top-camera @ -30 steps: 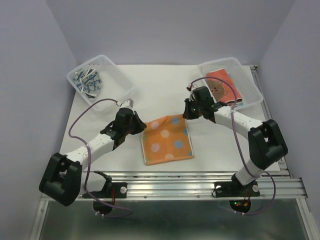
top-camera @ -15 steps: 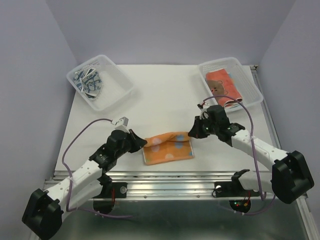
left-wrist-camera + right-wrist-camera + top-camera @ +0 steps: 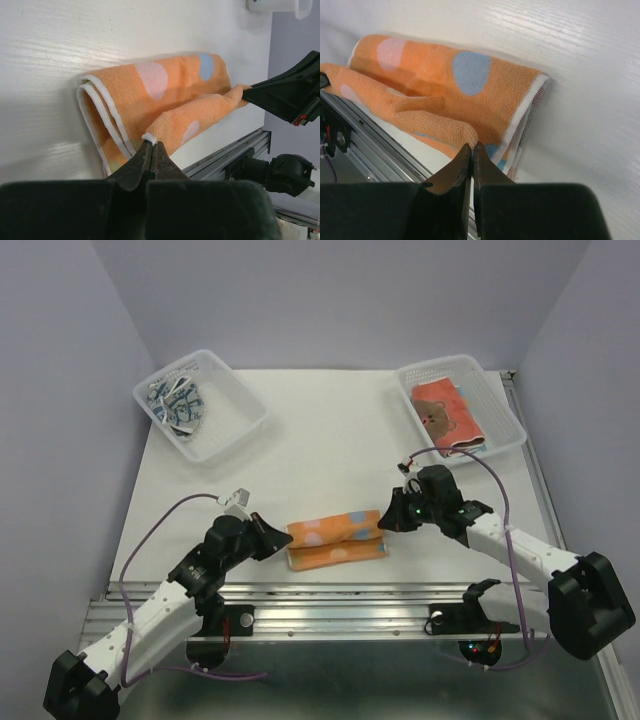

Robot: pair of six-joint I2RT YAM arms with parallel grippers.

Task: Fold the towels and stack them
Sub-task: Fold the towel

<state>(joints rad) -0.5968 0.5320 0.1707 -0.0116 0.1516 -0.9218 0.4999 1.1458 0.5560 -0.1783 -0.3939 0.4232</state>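
An orange towel with pale and blue dots (image 3: 335, 538) lies folded over near the table's front edge. My left gripper (image 3: 274, 540) is shut on its left white-edged corner (image 3: 150, 136), held above the lower layer. My right gripper (image 3: 387, 519) is shut on its right corner (image 3: 470, 137). The fold shows in the left wrist view (image 3: 165, 90) and in the right wrist view (image 3: 465, 85). A red-orange towel with a bear print (image 3: 447, 414) lies in the right basket. Dark blue and white towels (image 3: 176, 403) lie crumpled in the left basket.
A clear plastic basket (image 3: 232, 431) stands at the back left and another (image 3: 505, 410) at the back right. The metal rail (image 3: 400, 595) runs along the table's front edge, just in front of the towel. Purple cables loop off both arms.
Both grippers have pulled the towel's far edge toward the front. The flat towel is now folded over into a narrow band. Both arms have drawn nearer and lower.
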